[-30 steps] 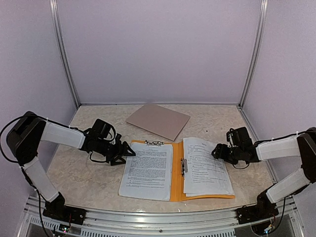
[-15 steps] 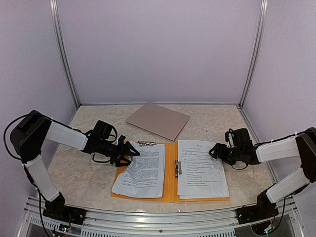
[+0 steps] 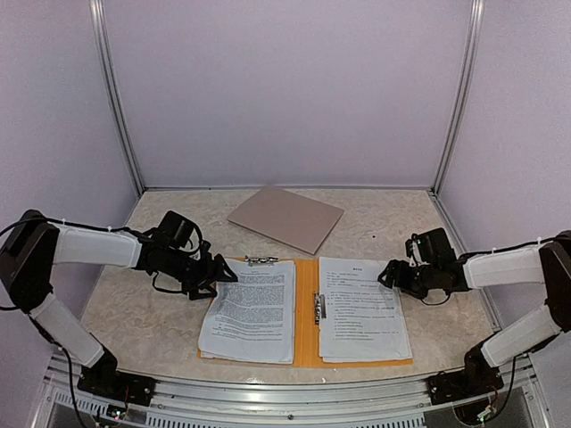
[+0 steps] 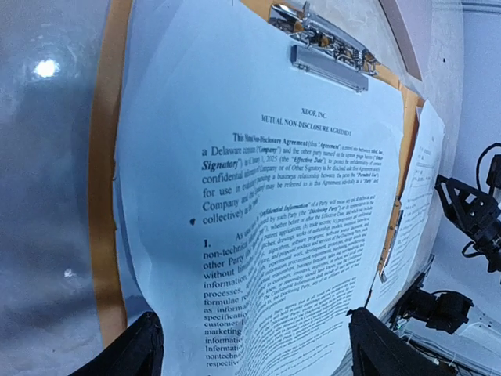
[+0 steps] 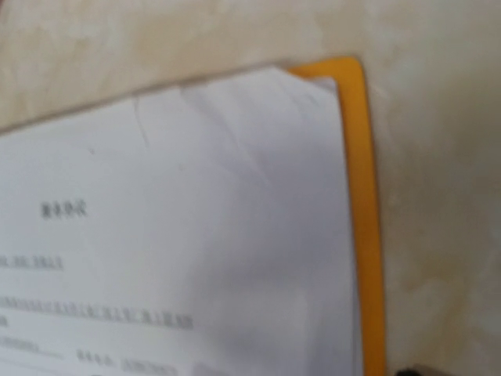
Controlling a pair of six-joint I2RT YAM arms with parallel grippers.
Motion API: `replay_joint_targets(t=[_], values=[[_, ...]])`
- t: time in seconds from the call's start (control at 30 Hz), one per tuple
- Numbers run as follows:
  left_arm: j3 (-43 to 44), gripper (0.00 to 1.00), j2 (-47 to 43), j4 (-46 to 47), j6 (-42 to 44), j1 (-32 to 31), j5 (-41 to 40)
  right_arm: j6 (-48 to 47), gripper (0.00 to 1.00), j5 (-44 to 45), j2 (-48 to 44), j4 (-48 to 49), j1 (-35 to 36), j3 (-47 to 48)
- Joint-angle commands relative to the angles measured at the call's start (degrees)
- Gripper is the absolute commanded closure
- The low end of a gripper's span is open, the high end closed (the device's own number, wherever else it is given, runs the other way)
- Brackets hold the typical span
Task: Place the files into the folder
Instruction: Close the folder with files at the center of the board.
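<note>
Nearest me, the folder [image 3: 306, 343] lies open and flat on the table [image 3: 152, 330], with orange showing down its spine and along its near edge. The files [image 3: 250, 309] rest inside it in two stacks, one on each half of the folder, and a metal clip [image 3: 316, 307] sits at the spine between them. My left gripper [image 3: 221, 278] is at the folder's left edge, near its far corner, with fingers [image 4: 133, 354] spread wide and gripping nothing. My right gripper [image 3: 385, 275] is at the folder's far right corner, its jaws also apart and empty. A second clip [image 3: 259, 260] sits on the folder's far edge. Beyond the folder lies a grey-brown board [image 3: 285, 218].
</note>
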Motion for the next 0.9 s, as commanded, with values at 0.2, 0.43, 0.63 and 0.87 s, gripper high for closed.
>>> replay_joint_targets(t=[0.2,0.43,0.63,0.87], values=[[-0.32,0.12,-6.43,-11.53,2.11,0.10,-10.65,-13.02,0.18,3.56,-3.76,-12.38,8.14,11.12],[-3.33,0.02,-7.50,-9.47,-0.63,1.00,-9.44,-25.24,0.12,9.65,2.16,-11.74,29.37,20.50],[-3.36,0.01,-7.34,-8.62,-0.86,2.69,-7.90,-35.66,0.17,15.99,16.59,-17.25,44.67,34.20],[-3.25,0.01,-7.02,-8.97,-0.41,3.94,-8.49,-45.64,0.19,13.73,28.24,-22.50,54.59,45.82]])
